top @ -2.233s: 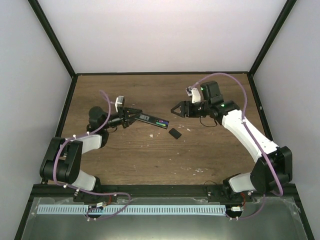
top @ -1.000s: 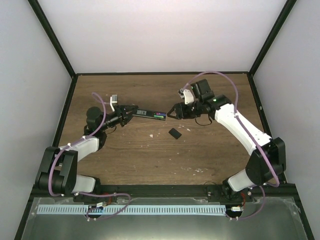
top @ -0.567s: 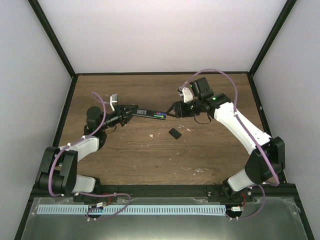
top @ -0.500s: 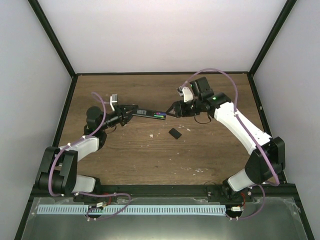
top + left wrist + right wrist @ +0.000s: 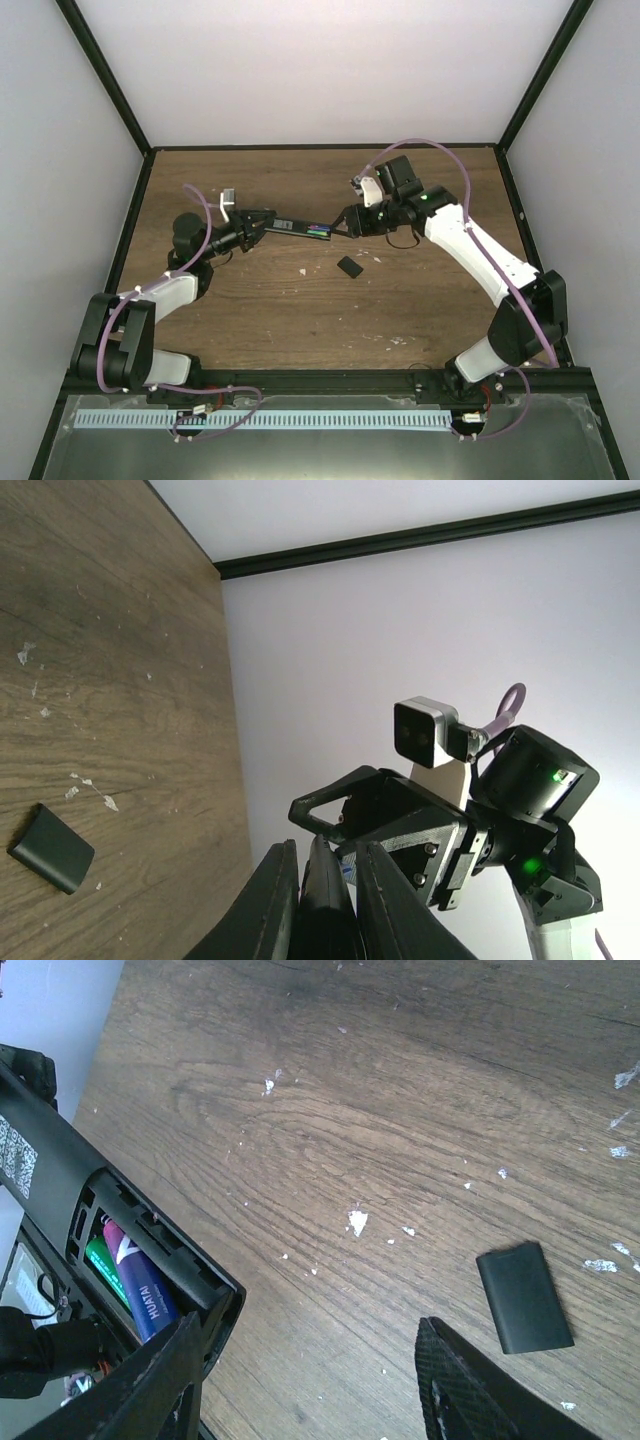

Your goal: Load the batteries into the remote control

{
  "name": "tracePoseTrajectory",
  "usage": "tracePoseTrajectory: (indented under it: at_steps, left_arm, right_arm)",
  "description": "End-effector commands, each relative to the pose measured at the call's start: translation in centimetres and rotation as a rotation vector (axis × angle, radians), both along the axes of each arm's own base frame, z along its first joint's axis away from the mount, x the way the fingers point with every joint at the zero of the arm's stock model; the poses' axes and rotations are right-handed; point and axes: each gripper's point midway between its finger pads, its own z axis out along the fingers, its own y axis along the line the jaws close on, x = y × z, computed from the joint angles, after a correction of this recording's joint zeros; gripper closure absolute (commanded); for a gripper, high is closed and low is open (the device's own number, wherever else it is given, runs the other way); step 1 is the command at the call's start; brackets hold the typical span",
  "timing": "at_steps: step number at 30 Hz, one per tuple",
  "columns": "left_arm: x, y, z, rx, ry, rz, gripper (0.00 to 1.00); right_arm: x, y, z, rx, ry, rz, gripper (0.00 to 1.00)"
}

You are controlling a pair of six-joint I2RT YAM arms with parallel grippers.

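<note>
The remote control (image 5: pixel 297 228) is a slim black bar held level above the table, and my left gripper (image 5: pixel 258 225) is shut on its left end. In the left wrist view the remote control (image 5: pixel 325 895) sits edge-on between my two fingers (image 5: pixel 268 912). Its open compartment faces up with the batteries in it, one green (image 5: pixel 103 1263) and one purple (image 5: pixel 142 1285), lying side by side. My right gripper (image 5: pixel 345 224) stands open at the remote's right end. One of its fingers (image 5: pixel 150 1385) lies against that end; the other hangs over bare wood.
The small black cover piece (image 5: pixel 349 267) lies flat on the wooden table (image 5: pixel 300 320), below and right of the remote; it also shows as the cover (image 5: pixel 523 1296) and the cover (image 5: pixel 52 847). White walls with black frame posts enclose the table.
The right gripper has edged a little left, closer to the remote's open end. The left arm has shifted a little and turned the remote, its right end swinging up in the top view.
</note>
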Motion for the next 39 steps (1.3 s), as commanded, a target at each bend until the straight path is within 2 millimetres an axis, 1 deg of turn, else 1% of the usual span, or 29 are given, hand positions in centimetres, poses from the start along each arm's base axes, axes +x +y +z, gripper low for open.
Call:
tracePoseTrajectory:
  at_steps: [1, 6, 12, 15, 18, 20, 21, 24, 28, 34, 39]
  left_arm:
    - [0.0, 0.2, 1.5, -0.008, -0.059, 0.011, 1.00]
    - [0.1, 0.4, 1.9, -0.029, -0.064, 0.019, 1.00]
    - [0.3, 0.6, 2.1, -0.043, -0.058, 0.020, 1.00]
    - [0.3, 0.9, 2.3, -0.052, -0.061, 0.027, 1.00]
    - [0.3, 1.3, 3.0, -0.066, -0.073, 0.031, 1.00]
    - [0.3, 1.6, 3.5, -0.069, -0.081, 0.035, 1.00]
    - [0.2, 1.6, 3.7, -0.068, -0.084, 0.035, 1.00]
    - [0.1, 1.9, 4.0, -0.065, -0.086, 0.038, 1.00]
    - [-0.3, 2.0, 4.5, -0.074, -0.093, 0.039, 1.00]
    - [-0.7, 2.3, 5.1, -0.083, -0.102, 0.042, 1.00]
    - [-1.0, 2.4, 5.5, -0.087, -0.112, 0.036, 1.00]
  right_arm:
    - [0.3, 0.5, 1.5, 0.008, -0.041, 0.015, 0.49]
    - [0.2, -0.6, 1.2, -0.044, -0.051, -0.017, 0.49]
    - [0.0, -1.2, 1.8, -0.055, -0.078, -0.035, 0.48]
    - [-0.2, -1.8, 1.5, -0.065, -0.080, -0.057, 0.45]
    - [-0.5, -1.8, 2.0, 0.019, -0.083, -0.054, 0.42]
    - [-0.6, -1.3, 3.1, 0.114, -0.092, -0.038, 0.41]
    - [-0.5, -1.0, 4.0, 0.167, -0.107, -0.026, 0.40]
    - [-0.8, -0.1, 5.8, 0.276, -0.108, 0.009, 0.38]
    - [-1.2, 0.8, 7.4, 0.395, -0.078, 0.042, 0.34]
    - [-1.6, 1.5, 8.5, 0.514, -0.018, 0.059, 0.31]
    - [-1.6, 2.0, 8.5, 0.551, 0.021, 0.079, 0.31]
